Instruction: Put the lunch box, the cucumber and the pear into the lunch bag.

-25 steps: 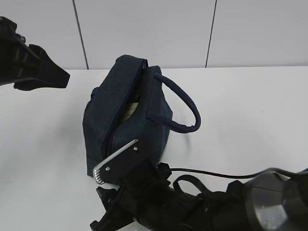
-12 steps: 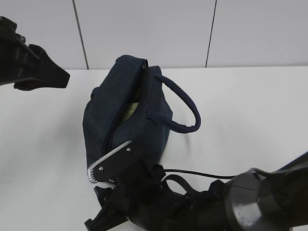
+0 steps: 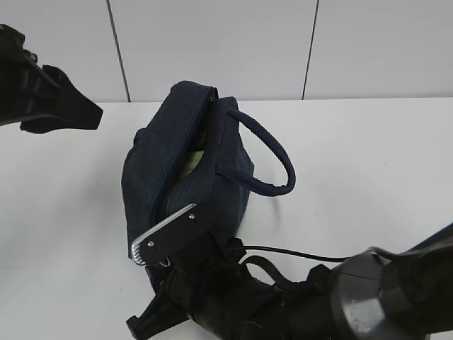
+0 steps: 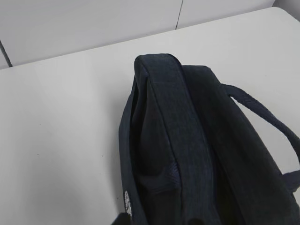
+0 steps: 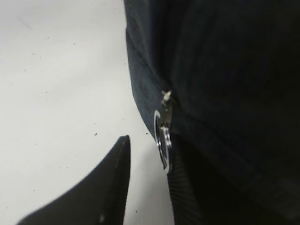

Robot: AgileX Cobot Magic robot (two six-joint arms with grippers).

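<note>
Right claw [image 5: 147, 180] partly closed — astride lunch bag's [image 3: 180, 170] ring pull [image 5: 164, 144]

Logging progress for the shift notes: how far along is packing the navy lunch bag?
Done: a pale green-lidded item shows through the open top of the dark navy fabric lunch bag; no food lies on the white table. Cucumber and pear cannot be seen.
In hand: the right gripper is at the silver ring zipper pull, one finger either side.
Left: confirming the contents; the bag is still unzipped.
</note>
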